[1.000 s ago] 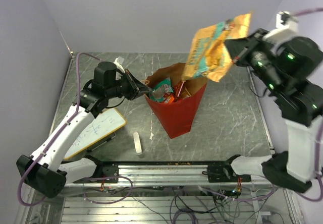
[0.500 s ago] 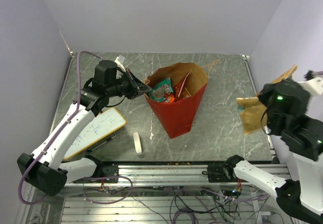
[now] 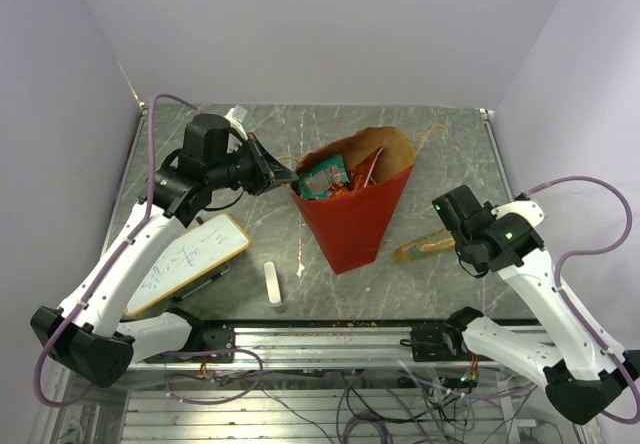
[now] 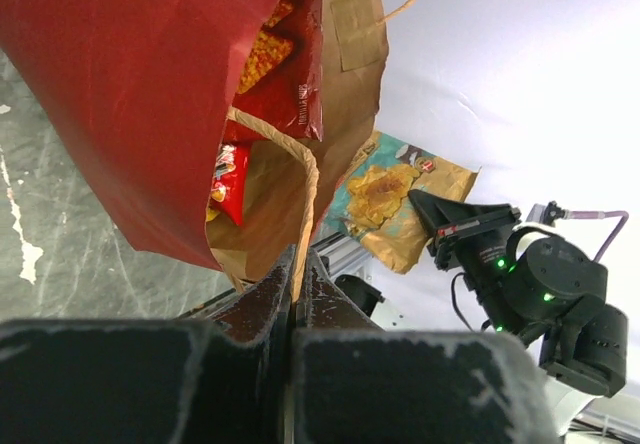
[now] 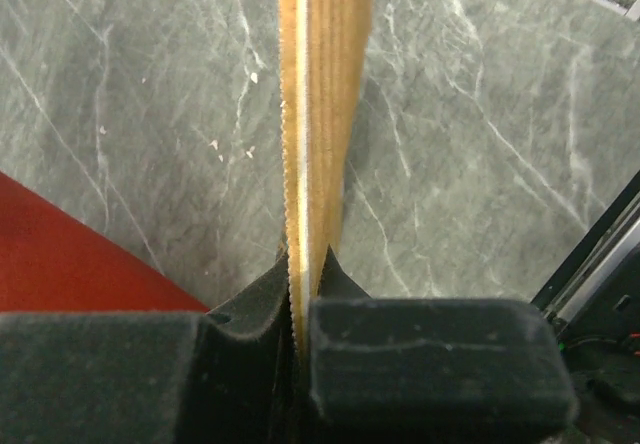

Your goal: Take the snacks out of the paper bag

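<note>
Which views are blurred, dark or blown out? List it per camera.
Top external: evenly lit and sharp, no glare on the bag. Left wrist: left fingers dark and blurred up close, wall blown out white. Right wrist: right fingers soft, packet slightly blurred, table crisp.

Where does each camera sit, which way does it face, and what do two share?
Top external: above and behind, looking down on the table; left arm and right arm show.
Left wrist: on its arm, looking along the left pincer, shut on the paper bag's handle.
Right wrist: on its arm, looking down past the right pincer, shut on an orange packet.
Shared: top and left wrist show bag and packet.
</note>
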You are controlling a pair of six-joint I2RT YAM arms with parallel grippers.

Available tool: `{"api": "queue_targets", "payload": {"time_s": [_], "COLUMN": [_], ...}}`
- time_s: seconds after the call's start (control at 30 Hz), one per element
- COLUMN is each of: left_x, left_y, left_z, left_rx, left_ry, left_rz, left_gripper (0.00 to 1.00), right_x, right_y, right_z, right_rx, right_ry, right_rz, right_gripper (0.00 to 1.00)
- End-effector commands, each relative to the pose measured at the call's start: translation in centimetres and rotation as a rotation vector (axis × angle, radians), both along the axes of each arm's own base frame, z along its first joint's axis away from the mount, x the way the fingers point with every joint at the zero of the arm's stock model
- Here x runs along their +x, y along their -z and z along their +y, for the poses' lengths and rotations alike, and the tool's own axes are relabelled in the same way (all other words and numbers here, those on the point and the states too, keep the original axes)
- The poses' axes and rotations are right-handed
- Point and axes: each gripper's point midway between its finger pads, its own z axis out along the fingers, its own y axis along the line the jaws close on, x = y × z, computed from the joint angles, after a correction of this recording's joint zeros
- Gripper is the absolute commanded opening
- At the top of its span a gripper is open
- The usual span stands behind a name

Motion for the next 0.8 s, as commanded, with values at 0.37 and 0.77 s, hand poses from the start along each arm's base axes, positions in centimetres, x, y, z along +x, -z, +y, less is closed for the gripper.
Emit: {"api": "queue_targets", "payload": {"time_s": [0.37, 0.77], "left_x": [-1.7, 0.8], "left_y": [0.1, 0.8], "left_z": [1.1, 1.7], "left_rx": [0.085, 0.174], "left_ry": [0.046, 0.046], "left_rz": [-0.053, -0.046], "left_gripper": [0.07, 0.07], "right_x": [10.4, 26.4], "right_y": [-3.1, -6.2], "right_z": [-1.4, -3.8], "right_rx": [-0.021, 0.140], "right_ry": [0.115, 0.066], "right_rz": [-0.100, -0.244], "right_gripper": [0.00, 0.00]}}
